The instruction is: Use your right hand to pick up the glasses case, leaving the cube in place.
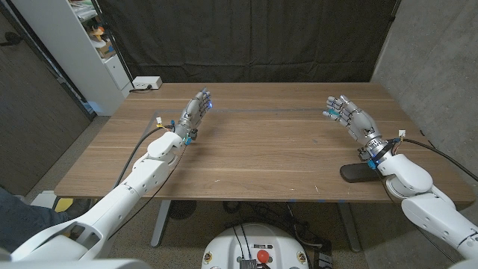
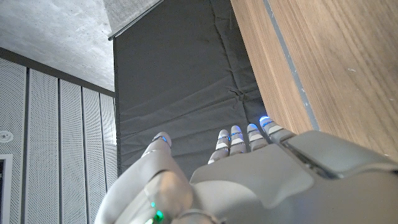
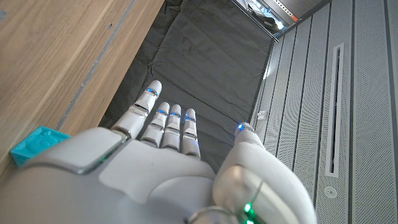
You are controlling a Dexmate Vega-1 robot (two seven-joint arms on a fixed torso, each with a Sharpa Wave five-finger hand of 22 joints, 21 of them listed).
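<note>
Nothing is grasped yet: both the right hand (image 1: 349, 116) and left hand (image 1: 196, 110) are empty, fingers spread. The dark oblong glasses case (image 1: 357, 172) lies on the wooden tabletop (image 1: 261, 149) beside the right forearm; next, that hand likely must draw back over it, avoiding the small teal cube (image 3: 37, 145).

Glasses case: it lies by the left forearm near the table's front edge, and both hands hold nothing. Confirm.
No: the head view shows the glasses case by the right wrist, not the left forearm, near the front edge of the table. The left hand and right hand do hold nothing.
</note>
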